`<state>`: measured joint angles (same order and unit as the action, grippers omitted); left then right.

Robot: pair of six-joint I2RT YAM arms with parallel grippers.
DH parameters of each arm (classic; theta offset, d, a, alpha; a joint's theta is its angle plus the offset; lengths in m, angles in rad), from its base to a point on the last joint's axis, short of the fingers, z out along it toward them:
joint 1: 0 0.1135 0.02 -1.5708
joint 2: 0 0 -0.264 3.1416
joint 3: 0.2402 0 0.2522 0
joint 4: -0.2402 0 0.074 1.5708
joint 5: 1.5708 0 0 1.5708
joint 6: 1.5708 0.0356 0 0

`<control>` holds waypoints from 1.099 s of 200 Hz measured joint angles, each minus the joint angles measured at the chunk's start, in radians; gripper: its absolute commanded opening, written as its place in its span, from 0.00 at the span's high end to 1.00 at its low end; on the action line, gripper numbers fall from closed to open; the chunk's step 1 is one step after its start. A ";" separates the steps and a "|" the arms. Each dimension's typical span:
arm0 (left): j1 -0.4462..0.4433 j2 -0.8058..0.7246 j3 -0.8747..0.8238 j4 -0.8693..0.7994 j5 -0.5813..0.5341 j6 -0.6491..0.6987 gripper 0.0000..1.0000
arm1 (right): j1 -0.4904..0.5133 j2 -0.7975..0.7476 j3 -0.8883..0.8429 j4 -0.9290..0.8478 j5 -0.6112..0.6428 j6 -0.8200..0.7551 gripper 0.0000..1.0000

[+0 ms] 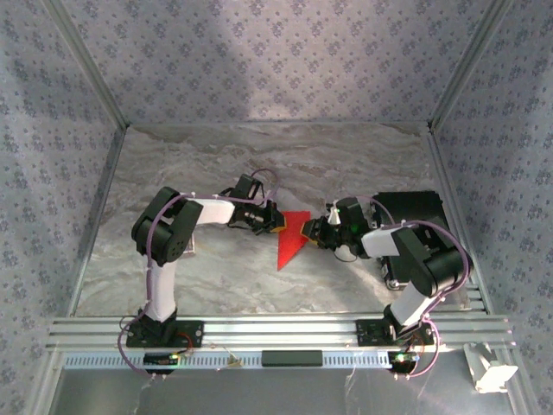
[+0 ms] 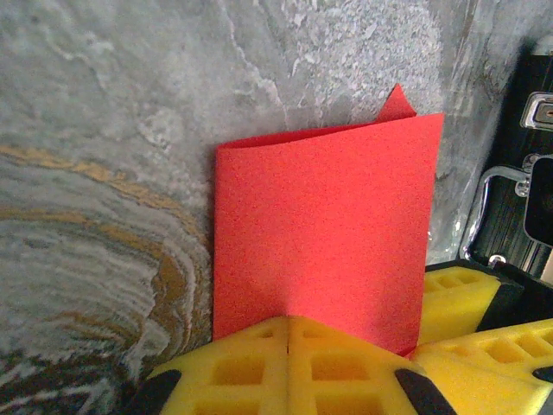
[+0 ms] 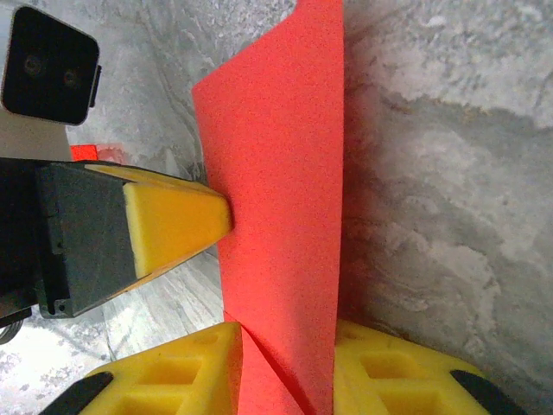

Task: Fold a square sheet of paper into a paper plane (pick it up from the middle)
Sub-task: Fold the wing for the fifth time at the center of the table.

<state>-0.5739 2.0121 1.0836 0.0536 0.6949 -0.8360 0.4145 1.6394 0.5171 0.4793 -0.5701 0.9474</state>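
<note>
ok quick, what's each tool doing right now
Left tool: shut on the red paper.
Right tool: part open around the same red paper.

Lab test cell: aluminium frame [image 1: 259, 330], patterned walls [image 1: 268, 56]

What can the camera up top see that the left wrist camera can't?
Top camera alone: both whole arms, the grey patterned walls and the metal rail at the near edge. Left wrist camera alone: a close look at the left gripper, its yellow fingers shut on the folded red paper, whose layers gape a little at the far edge. Both show the red paper, the marbled table and the right gripper beside the left one.
</note>
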 measured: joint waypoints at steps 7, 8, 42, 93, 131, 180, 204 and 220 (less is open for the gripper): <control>0.000 0.000 0.000 0.000 0.000 0.000 0.94 | -0.003 0.000 0.000 0.000 -0.006 -0.005 0.70; 0.000 0.000 0.000 0.000 0.000 0.000 0.94 | -0.003 0.000 0.000 0.000 -0.006 -0.006 0.70; 0.000 0.000 0.000 0.000 0.000 0.000 0.95 | -0.021 0.003 0.014 -0.001 -0.041 -0.037 0.70; 0.000 0.000 -0.001 0.001 0.000 -0.003 0.95 | -0.035 0.024 0.071 -0.028 -0.079 -0.102 0.72; 0.000 0.000 -0.001 0.001 0.000 -0.003 0.95 | -0.055 0.051 0.084 -0.039 -0.102 -0.122 0.72; 0.000 0.000 -0.001 0.001 0.000 -0.003 0.96 | -0.066 0.091 0.102 -0.044 -0.143 -0.135 0.73; 0.000 0.000 -0.001 0.001 0.000 -0.003 0.96 | -0.069 0.111 0.120 -0.044 -0.172 -0.144 0.75; 0.000 0.000 -0.001 0.001 0.000 -0.003 0.96 | -0.070 0.121 0.128 -0.044 -0.182 -0.148 0.77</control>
<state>-0.5739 2.0121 1.0824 0.0544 0.6952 -0.8387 0.3443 1.7607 0.6453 0.4351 -0.7521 0.7990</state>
